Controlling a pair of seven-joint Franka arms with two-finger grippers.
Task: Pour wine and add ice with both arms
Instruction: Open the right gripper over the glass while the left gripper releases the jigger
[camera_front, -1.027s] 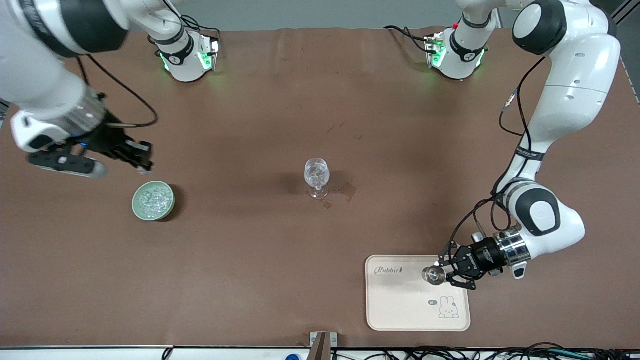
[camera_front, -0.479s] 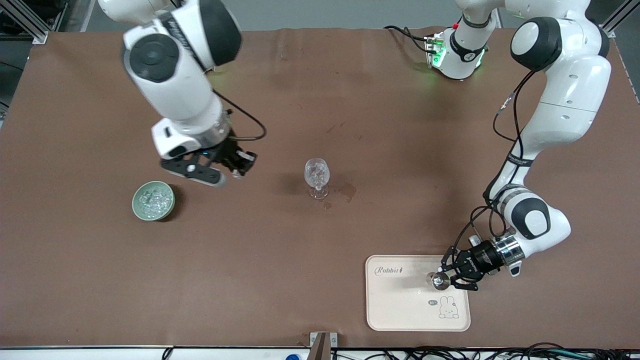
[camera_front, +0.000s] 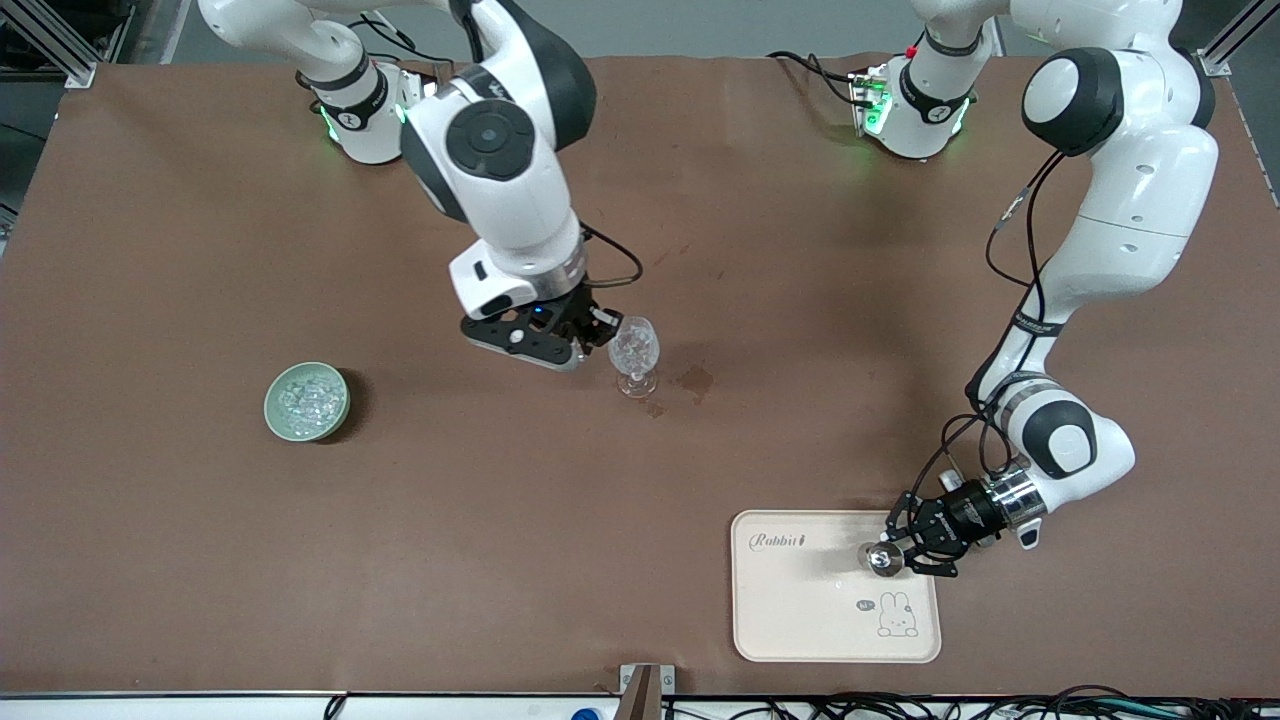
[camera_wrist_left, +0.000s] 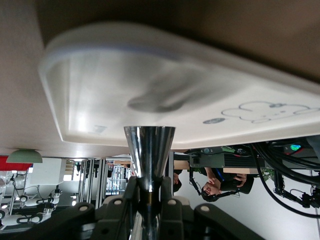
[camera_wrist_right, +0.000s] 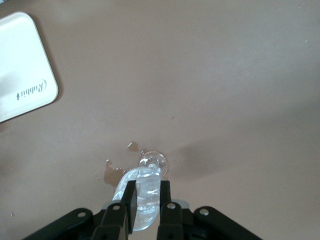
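Observation:
A clear stemmed glass (camera_front: 634, 352) stands mid-table with glittering clear content inside. My right gripper (camera_front: 601, 338) hovers right at its rim; in the right wrist view the gripper (camera_wrist_right: 148, 184) is shut on a small clear lump of ice (camera_wrist_right: 148, 196) above the glass (camera_wrist_right: 152, 162). More ice (camera_front: 305, 397) lies in the pale green bowl (camera_front: 275, 417) toward the right arm's end. My left gripper (camera_front: 897, 549) is shut on a shiny metal cup (camera_front: 880, 559) held upright over the cream tray (camera_front: 800, 610). The left wrist view shows the cup (camera_wrist_left: 149, 147) between the fingers.
A wet stain (camera_front: 693, 379) marks the brown table beside the glass, also seen in the right wrist view (camera_wrist_right: 112, 172). The cream tray (camera_wrist_left: 150, 75) with a rabbit drawing lies near the table edge closest to the front camera.
My right arm swung from beside the green bowl across to the stemmed glass. My left gripper shifted slightly with the metal cup, staying over the tray's edge.

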